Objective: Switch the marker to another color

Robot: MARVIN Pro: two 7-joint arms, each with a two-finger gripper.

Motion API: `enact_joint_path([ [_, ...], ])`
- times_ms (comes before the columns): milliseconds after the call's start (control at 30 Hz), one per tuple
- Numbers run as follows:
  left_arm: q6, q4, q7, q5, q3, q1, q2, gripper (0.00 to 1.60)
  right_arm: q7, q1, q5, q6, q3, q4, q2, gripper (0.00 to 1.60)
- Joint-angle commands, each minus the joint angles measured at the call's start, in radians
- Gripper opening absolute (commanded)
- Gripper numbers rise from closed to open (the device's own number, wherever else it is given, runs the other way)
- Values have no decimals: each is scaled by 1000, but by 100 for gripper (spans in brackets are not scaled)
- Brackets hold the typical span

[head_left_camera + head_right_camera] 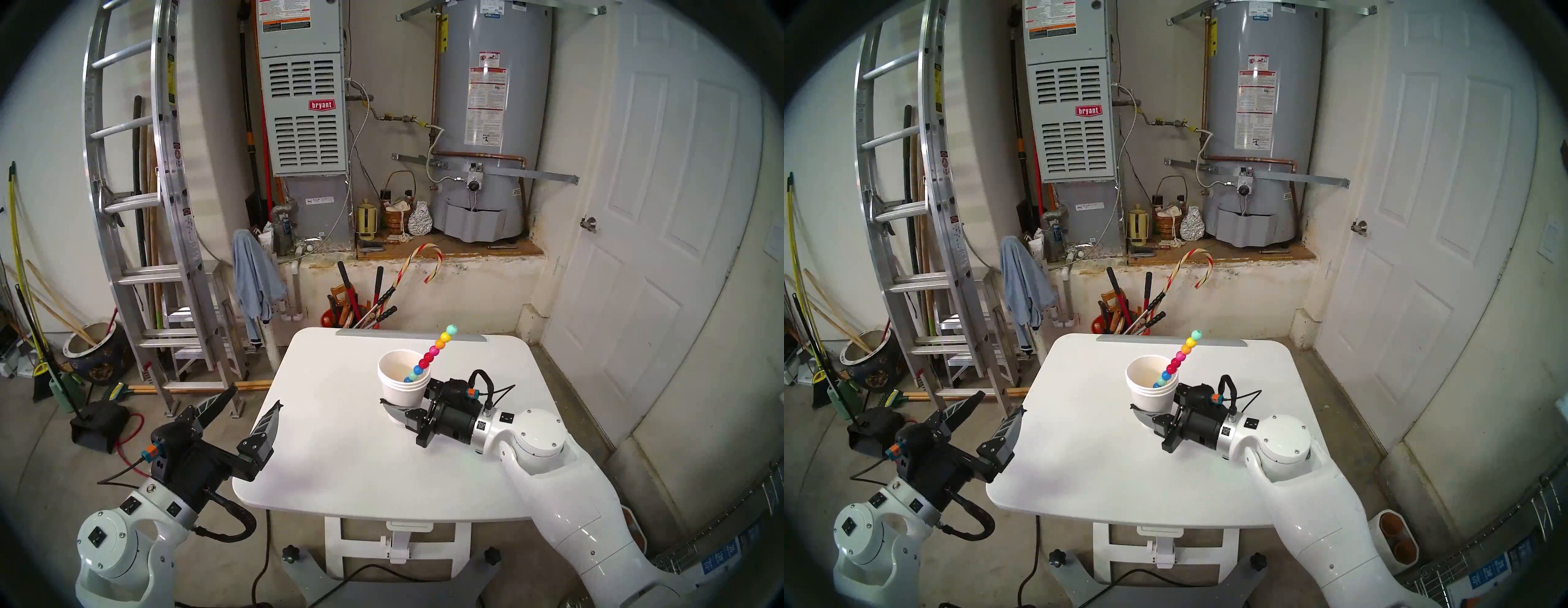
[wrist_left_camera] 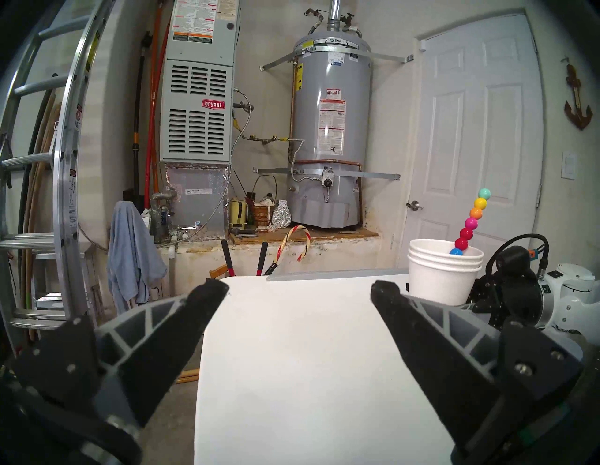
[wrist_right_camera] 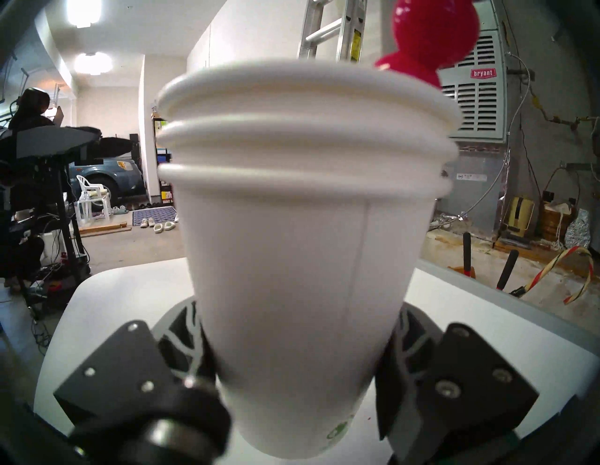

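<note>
Near the centre of the head view, on the white rounded surface [image 1: 339, 446], a stack of three nested white paper cups [image 1: 403, 382], upright, rims stepped one above the other. Inside the top cup, the marker [image 1: 430, 354], a thin stick of stacked round beads: blue and teal at the bottom within the cup, then red, pink, orange and yellow, teal at the tip, leaning toward the upper right and reaching well above the rim. Nothing else visible in the cups. Around the lower part of the stack, from the right of the frame, the right gripper [image 1: 403, 414], pinching the cup wall between its two black fingers, one on each side in the right wrist view [image 3: 292, 373]. At lower left of the head view, off the surface's left edge, the left gripper [image 1: 250, 403], fingers spread wide, nothing between them, well apart from the cups. Behind the surface's far edge, an orange bucket [image 1: 329, 317] of long-handled tools, with a red-and-white striped candy cane [image 1: 420, 263] sticking up out of it. At far left on the floor, a dark ceramic pot [image 1: 91, 350] holding wooden sticks.
</note>
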Motion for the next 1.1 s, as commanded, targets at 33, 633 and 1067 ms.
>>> enact_joint_path([
  [33,-10,-8,-4,0,3,-6,-1,160,-2,18,0,-16,-34,-16,-45,0],
  [633,-2,19,-16,-1,-4,-35,2,160,-16,64,-41,-85,-130,72,-105,0],
  [1067,5,29,-23,-5,-18,-46,2,160,-65,97,-103,-151,-145,148,-124,0],
])
